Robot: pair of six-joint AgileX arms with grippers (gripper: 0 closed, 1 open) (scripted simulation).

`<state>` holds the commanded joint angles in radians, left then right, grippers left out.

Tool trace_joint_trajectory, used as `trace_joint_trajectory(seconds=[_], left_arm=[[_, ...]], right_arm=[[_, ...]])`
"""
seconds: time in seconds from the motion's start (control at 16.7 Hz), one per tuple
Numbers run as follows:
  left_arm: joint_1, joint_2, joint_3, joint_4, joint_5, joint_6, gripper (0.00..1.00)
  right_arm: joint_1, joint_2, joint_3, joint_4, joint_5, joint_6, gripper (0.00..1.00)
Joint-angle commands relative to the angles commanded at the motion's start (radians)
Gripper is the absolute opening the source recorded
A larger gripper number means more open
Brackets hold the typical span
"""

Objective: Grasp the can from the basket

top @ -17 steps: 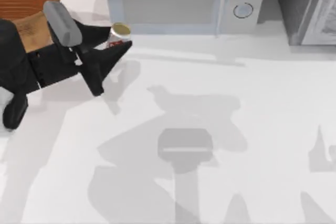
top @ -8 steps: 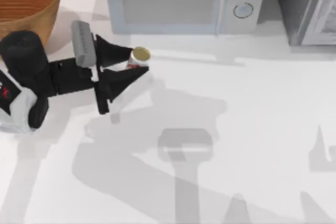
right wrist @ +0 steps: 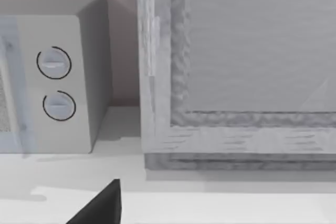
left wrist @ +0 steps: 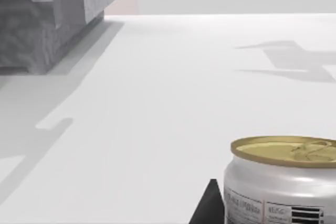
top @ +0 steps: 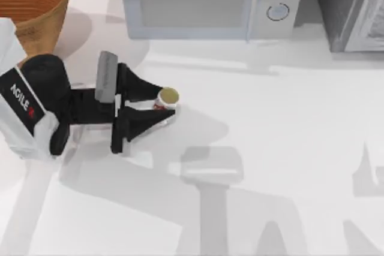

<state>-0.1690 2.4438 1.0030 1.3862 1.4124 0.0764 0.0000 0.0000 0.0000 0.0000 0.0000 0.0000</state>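
A white tabletop [top: 288, 148] carries everything. At its far left corner stands the basket [top: 36, 4], orange-brown and woven, resting on the surface. Just beside it to the right, along the back edge, sits a grey microwave [top: 204, 1] with two round knobs. Further right, at the back right corner, stands a grey textured cabinet [top: 354, 7]. Soft grey shadows lie across the open middle.

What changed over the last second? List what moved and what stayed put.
The left gripper, its fingers shut on the can, carried it away from the basket, toward the top view's right and nearer the table's middle. The arm's body cleared the basket's rim, so the rim is now uncovered. The basket and the microwave stayed where they were.
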Motion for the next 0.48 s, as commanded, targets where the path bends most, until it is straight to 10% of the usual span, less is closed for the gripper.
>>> trace_joint_trajectory(seconds=[0.48], left_arm=[[-0.001,0.043,0.020,0.007,0.037,-0.006,0.00]], right_arm=[[0.000,0.000,0.000,0.000,0.000,0.000,1.00]])
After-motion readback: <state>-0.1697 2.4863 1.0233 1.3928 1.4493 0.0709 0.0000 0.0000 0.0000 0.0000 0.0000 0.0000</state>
